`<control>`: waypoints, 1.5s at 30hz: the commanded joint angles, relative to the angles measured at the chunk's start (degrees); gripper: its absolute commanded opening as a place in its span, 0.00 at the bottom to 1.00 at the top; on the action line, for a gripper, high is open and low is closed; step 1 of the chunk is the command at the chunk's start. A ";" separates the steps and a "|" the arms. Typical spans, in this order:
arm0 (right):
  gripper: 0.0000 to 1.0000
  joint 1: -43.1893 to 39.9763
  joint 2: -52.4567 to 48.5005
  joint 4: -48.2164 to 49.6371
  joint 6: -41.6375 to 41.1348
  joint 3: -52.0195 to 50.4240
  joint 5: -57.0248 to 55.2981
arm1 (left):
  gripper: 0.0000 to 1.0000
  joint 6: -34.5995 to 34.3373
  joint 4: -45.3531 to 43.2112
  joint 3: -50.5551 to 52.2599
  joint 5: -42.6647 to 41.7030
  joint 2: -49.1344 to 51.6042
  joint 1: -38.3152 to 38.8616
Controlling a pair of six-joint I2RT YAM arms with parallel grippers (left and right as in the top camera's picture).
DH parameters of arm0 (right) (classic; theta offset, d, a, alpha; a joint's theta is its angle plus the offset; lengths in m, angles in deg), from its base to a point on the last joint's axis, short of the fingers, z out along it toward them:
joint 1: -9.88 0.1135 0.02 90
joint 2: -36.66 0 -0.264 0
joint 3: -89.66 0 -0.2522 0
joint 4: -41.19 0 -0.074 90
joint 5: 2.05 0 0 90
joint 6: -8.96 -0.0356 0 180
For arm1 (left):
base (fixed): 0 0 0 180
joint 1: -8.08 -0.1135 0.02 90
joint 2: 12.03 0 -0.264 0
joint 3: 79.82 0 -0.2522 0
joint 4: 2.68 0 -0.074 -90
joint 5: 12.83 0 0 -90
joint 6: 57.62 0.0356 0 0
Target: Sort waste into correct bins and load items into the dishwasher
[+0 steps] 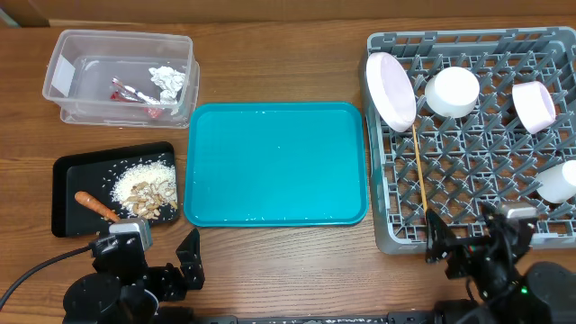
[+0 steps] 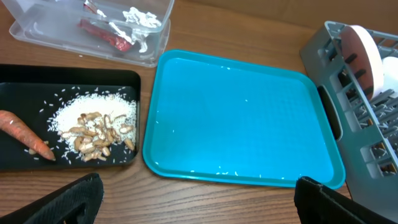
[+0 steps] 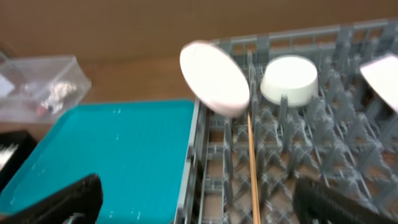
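Observation:
The clear tub (image 1: 63, 54) at the back left holds the red-and-white wrapper (image 1: 132, 93) and the foil ball (image 1: 167, 79). The black tray (image 1: 67, 184) holds rice scraps (image 1: 144, 187) and the carrot (image 1: 94, 205). The grey dish rack (image 1: 468, 153) on the right holds the white plate (image 1: 390, 88) on edge, two white bowls (image 1: 452, 91) (image 1: 534, 105) (image 1: 558, 183), a pink bowl and the chopsticks (image 1: 420, 171). My left gripper (image 2: 196, 202) is open and empty over bare table in front of the teal tray. My right gripper (image 3: 199, 199) is open and empty above the rack's front left corner.
A teal tray (image 1: 276, 162) with a few rice grains lies in the middle, between the black tray and the rack. Both arm bases stand at the table's front edge.

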 commanded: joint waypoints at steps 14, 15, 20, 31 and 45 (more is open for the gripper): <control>1.00 2.51 13.92 38.75 0.39 -32.57 0.63 | 1.00 -0.35 0.02 0.35 0.63 -0.11 0.09; 1.00 2.51 13.92 41.29 0.37 -34.18 0.44 | 1.00 -0.35 0.00 0.35 0.63 -0.11 0.09; 1.00 2.36 13.92 52.02 1.90 -41.22 -0.17 | 1.00 -0.35 0.02 0.35 0.63 -0.11 0.09; 1.00 2.25 13.92 48.96 10.93 -42.56 -3.58 | 1.00 -0.35 0.02 0.35 0.63 -0.11 0.09; 1.00 2.32 13.92 48.98 10.93 -42.56 -3.58 | 1.00 -0.35 0.07 0.35 0.74 -0.11 0.09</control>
